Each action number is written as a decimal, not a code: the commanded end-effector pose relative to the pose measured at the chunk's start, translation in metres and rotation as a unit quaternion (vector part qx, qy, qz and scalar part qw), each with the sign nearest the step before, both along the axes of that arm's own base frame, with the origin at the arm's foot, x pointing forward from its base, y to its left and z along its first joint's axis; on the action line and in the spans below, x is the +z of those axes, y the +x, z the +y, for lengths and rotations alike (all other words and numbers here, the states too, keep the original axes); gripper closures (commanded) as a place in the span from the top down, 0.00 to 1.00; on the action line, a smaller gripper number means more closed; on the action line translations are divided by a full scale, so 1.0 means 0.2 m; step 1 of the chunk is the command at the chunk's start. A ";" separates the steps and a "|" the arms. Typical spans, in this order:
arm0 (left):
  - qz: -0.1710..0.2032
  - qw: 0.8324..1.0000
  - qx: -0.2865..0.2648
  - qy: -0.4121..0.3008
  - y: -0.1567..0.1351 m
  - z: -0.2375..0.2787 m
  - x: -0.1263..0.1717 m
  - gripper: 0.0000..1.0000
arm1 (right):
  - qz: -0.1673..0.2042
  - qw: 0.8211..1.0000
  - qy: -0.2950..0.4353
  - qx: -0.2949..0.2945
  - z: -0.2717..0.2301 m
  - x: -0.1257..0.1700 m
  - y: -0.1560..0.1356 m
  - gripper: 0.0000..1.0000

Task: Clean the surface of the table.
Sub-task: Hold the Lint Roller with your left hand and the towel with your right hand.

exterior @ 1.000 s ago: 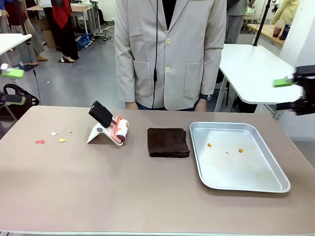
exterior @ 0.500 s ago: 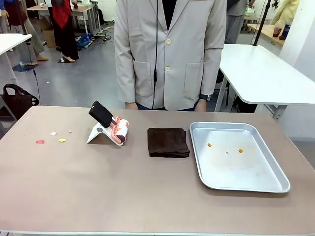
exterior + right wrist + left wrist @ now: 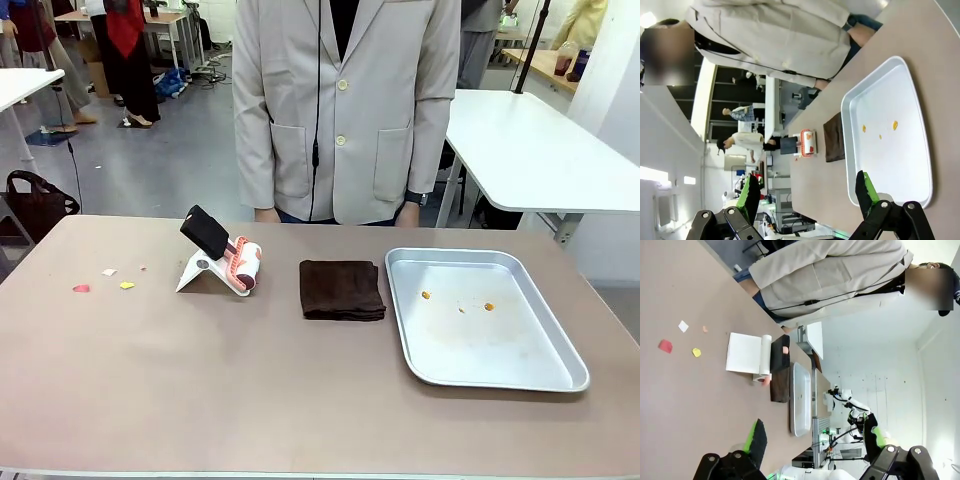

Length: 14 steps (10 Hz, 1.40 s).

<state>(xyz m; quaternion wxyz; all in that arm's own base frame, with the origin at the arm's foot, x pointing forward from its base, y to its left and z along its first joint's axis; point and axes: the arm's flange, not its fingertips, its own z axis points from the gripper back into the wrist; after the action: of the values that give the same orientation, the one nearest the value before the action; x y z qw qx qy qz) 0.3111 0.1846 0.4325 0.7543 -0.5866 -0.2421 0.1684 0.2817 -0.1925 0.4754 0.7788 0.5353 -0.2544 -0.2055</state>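
The brownish-taupe table point(image 3: 200, 380) carries small paper scraps near its left end: a red one point(image 3: 81, 288), a yellow one point(image 3: 127, 285) and a white one point(image 3: 109, 272). The left wrist view looks down on the same table point(image 3: 680, 400) and red scrap point(image 3: 665, 345), with my left gripper point(image 3: 816, 440) open above it and nothing between its fingers. My right gripper point(image 3: 807, 190) is open too, high above the table point(image 3: 920, 65) near the tray end.
A lint roller point(image 3: 240, 265) with a black handle leans on a white stand left of centre. A folded dark brown cloth point(image 3: 342, 290) lies mid-table. A silver tray point(image 3: 480, 345) holding orange crumbs point(image 3: 489, 307) sits at the right. A person point(image 3: 345, 110) stands at the far edge.
One second ago both grippers' green pads showed at the left and right edges of the front view; both have since pulled out of that picture. Things on the table have not moved.
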 end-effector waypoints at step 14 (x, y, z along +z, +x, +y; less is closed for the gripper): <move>0.100 0.945 -0.134 0.282 0.64 -0.83 0.49 1.00 | 0.095 0.933 -0.289 0.195 1.44 0.15 0.80 1.00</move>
<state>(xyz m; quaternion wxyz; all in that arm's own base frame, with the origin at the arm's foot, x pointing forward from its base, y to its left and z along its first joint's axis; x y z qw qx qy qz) 0.4237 0.0359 0.5313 0.9046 -0.3961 -0.1455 0.0603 0.4167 0.0879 0.5089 0.9307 0.3392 -0.1346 -0.0267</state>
